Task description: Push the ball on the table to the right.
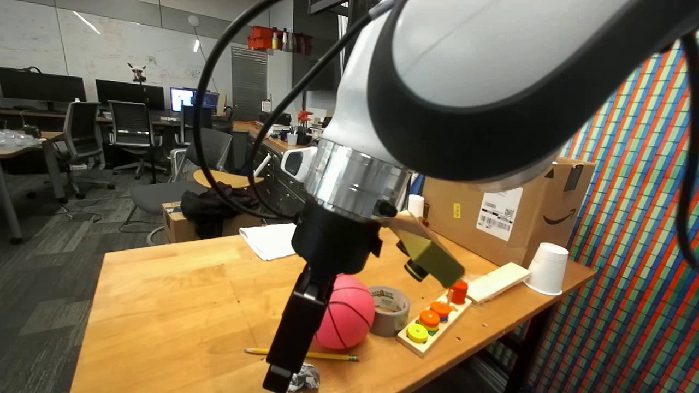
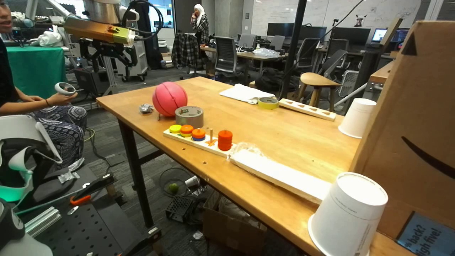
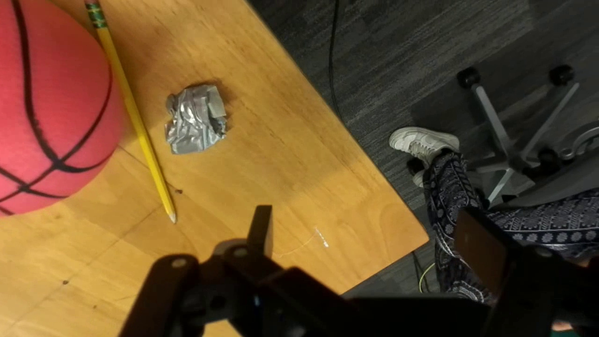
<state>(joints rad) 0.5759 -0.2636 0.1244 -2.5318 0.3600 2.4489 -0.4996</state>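
The pinkish-red ball (image 1: 352, 314) with dark seams rests on the light-brown wooden table (image 1: 175, 305), beside a grey tape roll (image 1: 397, 327). In an exterior view the same ball (image 2: 170, 99) sits near a table corner. At the left edge of the wrist view part of the ball (image 3: 51, 93) shows, cut off by the frame. My gripper (image 3: 366, 234) is open above the table's corner area, its fingers wide apart with nothing between them. Both fingers hang higher than the ball in an exterior view, where the gripper (image 2: 113, 65) is apart from it.
A yellow pencil (image 3: 135, 112) and crumpled foil (image 3: 195, 121) lie beside the ball. A peg toy (image 2: 197, 142), a wooden board (image 2: 280, 174), white cups (image 2: 348, 213) and a cardboard box (image 1: 491, 218) stand further along. A person in patterned trousers (image 3: 454, 196) sits off the table's corner.
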